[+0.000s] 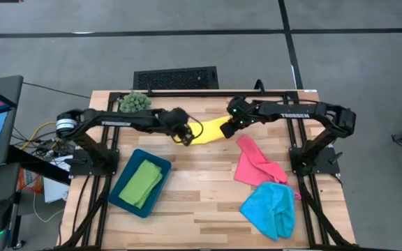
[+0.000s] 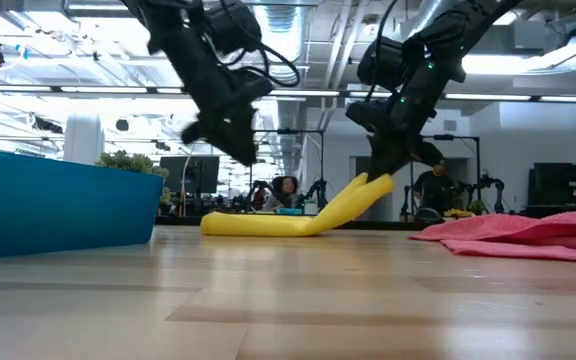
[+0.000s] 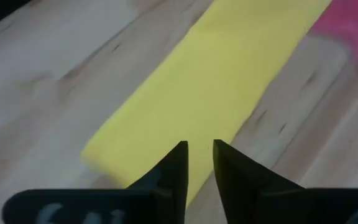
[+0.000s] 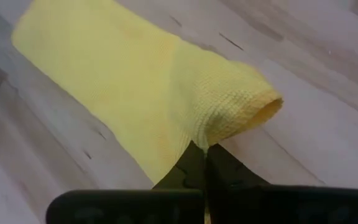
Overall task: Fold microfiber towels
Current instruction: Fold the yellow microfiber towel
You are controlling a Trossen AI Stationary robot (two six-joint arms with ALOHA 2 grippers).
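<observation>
Wood planks make up the tabletop (image 1: pixel 201 209); nearest lie the blue towel (image 1: pixel 269 209), the tray (image 1: pixel 121 199) holding the green towel (image 1: pixel 142 183), and the pink towel (image 1: pixel 255 164). Farther back, the folded yellow towel (image 1: pixel 211 130) lies flat with one end lifted, pinched in the closed right gripper (image 4: pixel 205 155). The left gripper (image 3: pixel 199 155) hovers over its other end, fingers narrowly apart, holding nothing. "TROSSEN" marks both arms.

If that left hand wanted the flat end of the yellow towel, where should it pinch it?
Probably the short edge of the yellow towel under the left hand, coming straight down. That end lies flat on the table as a folded strip, so its edge is the only free lip. The right hand already pinches the other end, lifted.
</observation>
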